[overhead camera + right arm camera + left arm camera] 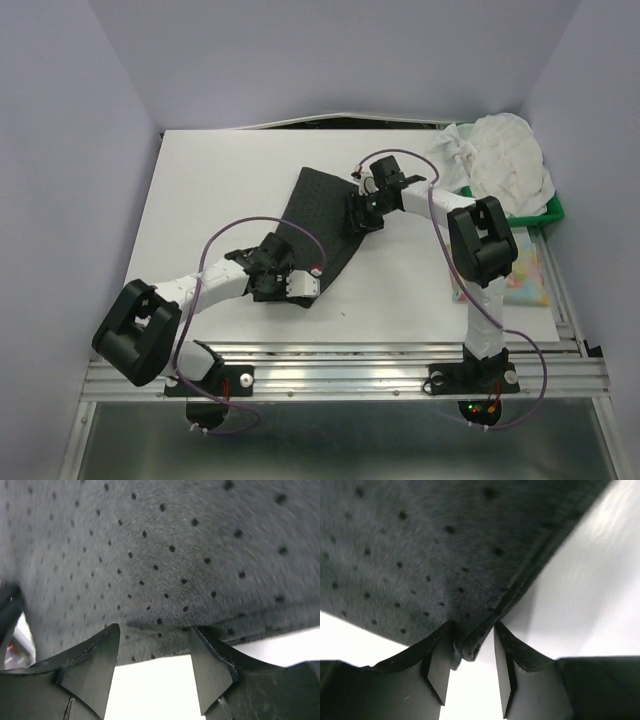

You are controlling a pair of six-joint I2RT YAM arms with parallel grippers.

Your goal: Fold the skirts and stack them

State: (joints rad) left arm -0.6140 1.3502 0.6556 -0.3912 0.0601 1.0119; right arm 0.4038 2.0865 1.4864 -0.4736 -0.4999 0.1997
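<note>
L pincer [472,645]: jaws approx half apart, straddling the corner hem of the charcoal skirt [420,555]. A small bunch of hem sits btwn the fingers [440,670] and touches one pad. A sliver of white table [600,580] shows beside the other pad, so it's around the cloth, not clamped.

R pincer [155,640]: jaws wide, tips right at the skirt's edge w/ the cloth just ahead of them. Nothing held.

Outward: the skirt lies spread flat, running away from L pincer toward the far side. R pincer is at its right-hand edge, farther out than L. Beyond R pincer, far + to its right, the white skirt [505,160] is heaped in the green tray [552,210]. The floral skirt [528,280] lies behind R pincer, back toward that arm's base and partly hidden by the arm.

Step, as I judge it: start of the 1st fold on the charcoal one, w/ both pincers getting purchase on its edge. Nothing folded or stacked yet.

Next move prob needs:
- both jaws closing firmly on the hem
- a low lift, both sides together
- carrying that edge over to the opposite one w/ even tension, so the cloth doesn't skew or slip out of L's shallow bite
</note>
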